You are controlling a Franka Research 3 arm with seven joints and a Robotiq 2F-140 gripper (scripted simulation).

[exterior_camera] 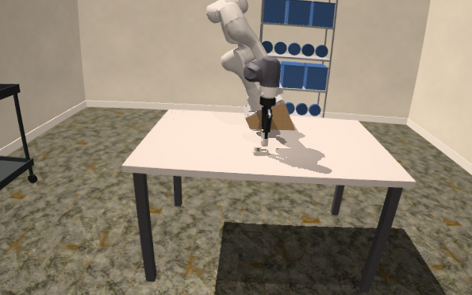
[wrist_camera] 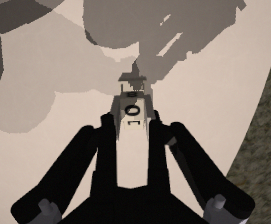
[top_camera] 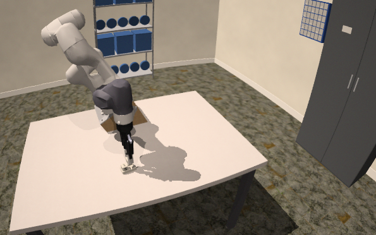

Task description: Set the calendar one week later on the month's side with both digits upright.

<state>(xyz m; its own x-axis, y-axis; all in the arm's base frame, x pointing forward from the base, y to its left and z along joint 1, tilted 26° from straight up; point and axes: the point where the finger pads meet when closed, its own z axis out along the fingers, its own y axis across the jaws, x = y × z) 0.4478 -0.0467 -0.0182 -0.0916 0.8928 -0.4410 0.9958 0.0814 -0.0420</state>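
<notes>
Two digits: a 0 and a 1 show on the pale calendar [top_camera: 128, 168] [exterior_camera: 260, 151] [wrist_camera: 131, 114] in the wrist view; a further mark beyond them is too small to read
Calendar: on the table [top_camera: 74, 177] [exterior_camera: 196, 151] [wrist_camera: 206, 120], about midway between its left and right edges as the exterior view shows them, a little nearer the front edge than the back one
Cubes: small and partly covered, so I cannot tell how each one sits or whether the date is right
Gripper [top_camera: 130, 162] [exterior_camera: 265, 143] [wrist_camera: 132, 104]: fingers pointing down at the calendar, the digits seen in the gap between their tips; set narrow, with a slim gap, though whether a cube is pinched there I cannot tell
Shadow [top_camera: 169, 162] [exterior_camera: 305, 158] [wrist_camera: 151, 30]: beside the calendar, spreading toward the right edge in the top view
Arm [top_camera: 121, 95] [exterior_camera: 269, 73]: reaching forward from near the back edge, by a brown panel [top_camera: 141, 116] [exterior_camera: 283, 119]
Front right corner: well apart from calendar and gripper alike
</notes>
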